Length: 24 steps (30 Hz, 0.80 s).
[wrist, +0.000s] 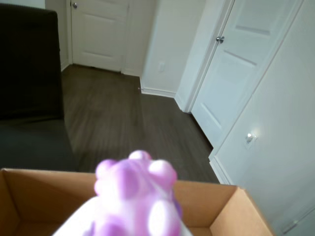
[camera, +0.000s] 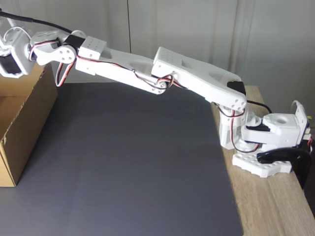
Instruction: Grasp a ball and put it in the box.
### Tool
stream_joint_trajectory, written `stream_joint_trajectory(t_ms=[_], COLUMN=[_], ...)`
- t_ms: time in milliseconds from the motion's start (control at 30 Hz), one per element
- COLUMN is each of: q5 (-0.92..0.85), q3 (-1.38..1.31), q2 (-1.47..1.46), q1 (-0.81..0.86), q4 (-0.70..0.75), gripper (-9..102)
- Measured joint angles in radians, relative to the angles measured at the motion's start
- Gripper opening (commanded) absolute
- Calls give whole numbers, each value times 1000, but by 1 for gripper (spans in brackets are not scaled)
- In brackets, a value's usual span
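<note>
In the wrist view the bumpy purple, pink and white ball (wrist: pixel 137 189) looms close and blurred at the bottom centre, gripped by my gripper (wrist: pixel 130 223), whose white finger (wrist: pixel 74 222) shows at the ball's lower left. Just behind and below it is the open brown cardboard box (wrist: pixel 206 194), with its far wall and right corner in sight. In the fixed view the white arm stretches to the upper left, and the gripper (camera: pixel 7 51), partly cut off by the frame edge, hangs over the box (camera: pixel 29 113).
A dark grey mat (camera: pixel 133 162) covers the table, with bare wood (camera: pixel 275 206) on the right where the arm's base (camera: pixel 266 142) is clamped. Beyond the box the wrist view shows a dark wood floor (wrist: pixel 128 118), white doors (wrist: pixel 236 64) and a dark sofa (wrist: pixel 27 73).
</note>
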Motion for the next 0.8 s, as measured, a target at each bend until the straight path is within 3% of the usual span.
stream_joint_trajectory(t_ms=[133,433,533,733,800], q5=[0,9,9,9,9], q3=[0,0,-6,-215,-244], q2=[-5,-5,-5,-78,-80], q1=[9,6,6,5,5], q4=[12,17,26,238,337], gripper=[38,44,36,0,0])
